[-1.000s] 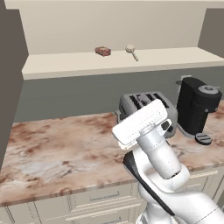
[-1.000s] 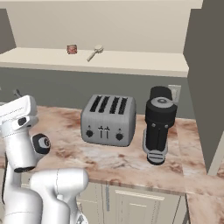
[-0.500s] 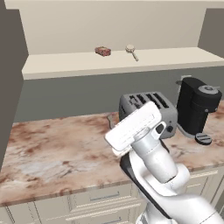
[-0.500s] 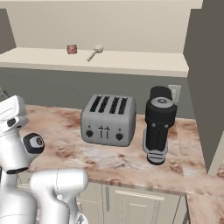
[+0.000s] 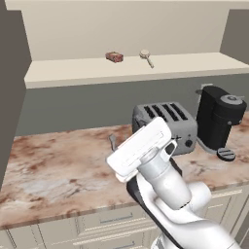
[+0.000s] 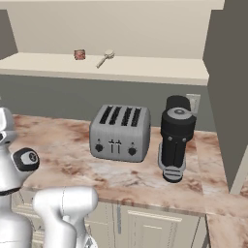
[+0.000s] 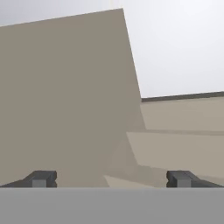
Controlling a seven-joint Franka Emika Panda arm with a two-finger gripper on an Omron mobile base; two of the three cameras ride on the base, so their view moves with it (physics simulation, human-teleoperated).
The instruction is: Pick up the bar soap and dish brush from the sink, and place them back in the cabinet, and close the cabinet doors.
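Bar soap (image 5: 114, 57) lies on the cabinet (image 5: 63, 73) shelf, dish brush (image 5: 145, 55) just right of it, apart. Below, toaster (image 5: 165, 125), then coffee machine (image 5: 219, 121) stand on the counter (image 5: 53, 170). Gripper (image 7: 112, 179): jaws fully spread, empty

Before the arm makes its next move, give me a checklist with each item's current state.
1. Bar soap on the cabinet shelf: ok, it lies there, left of the brush.
2. Dish brush on the shelf: ok, it lies flat beside the soap, apart from it.
3. Claw empty: ok, its fingertips stand wide apart with nothing between them.
4. Cabinet doors closed: not ok, the shelf interior is exposed and a door panel stands swung out in front of the claw.
5. Claw lined up on a door handle: cannot tell, no handle is visible.
6. Toaster and coffee machine out of the doors' way: ok, both sit on the counter well below the shelf.
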